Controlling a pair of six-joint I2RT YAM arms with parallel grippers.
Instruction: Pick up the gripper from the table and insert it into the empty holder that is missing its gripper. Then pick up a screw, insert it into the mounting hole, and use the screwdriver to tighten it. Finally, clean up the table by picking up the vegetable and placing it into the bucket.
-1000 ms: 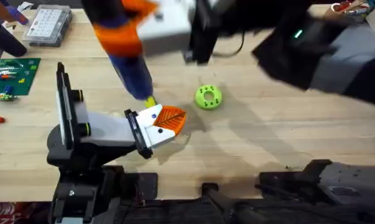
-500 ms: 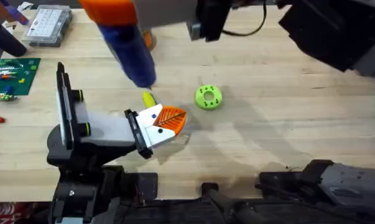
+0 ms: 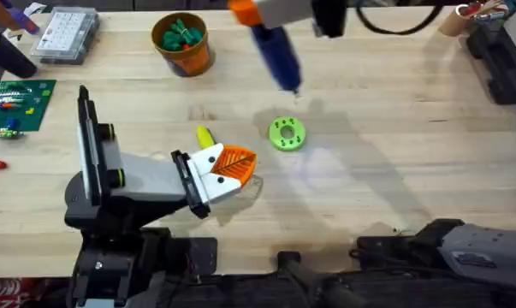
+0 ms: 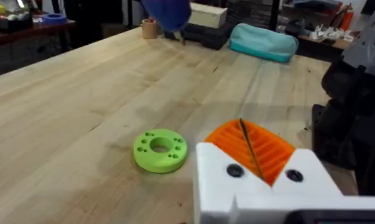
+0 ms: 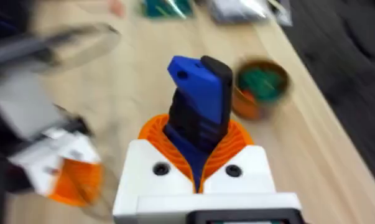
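Right claw pinching the blue pen-shaped screwdriver (image 3: 273,53) above the wooden table (image 3: 394,145).

Going left to right: the left gripper (image 3: 228,171) is hovering above mid-table, pads pressed together; the round orange bucket (image 3: 183,43) is standing near the far edge; the right gripper (image 5: 198,163) is gripping the screwdriver beyond the flat green disc (image 3: 287,133).

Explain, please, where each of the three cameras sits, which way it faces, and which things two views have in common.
Overhead: fixed above the arms' bases, looking down and forward at the wooden table; the left gripper hovers above it, and the right arm carries the screwdriver.
Left wrist: on the left arm, looking across the table past its own shut fingers at the green disc.
Right wrist: on the right arm, looking down over the right gripper, shut on the screwdriver, toward the bucket.
Shared: overhead and left wrist both show the green disc; overhead and right wrist both show the bucket.
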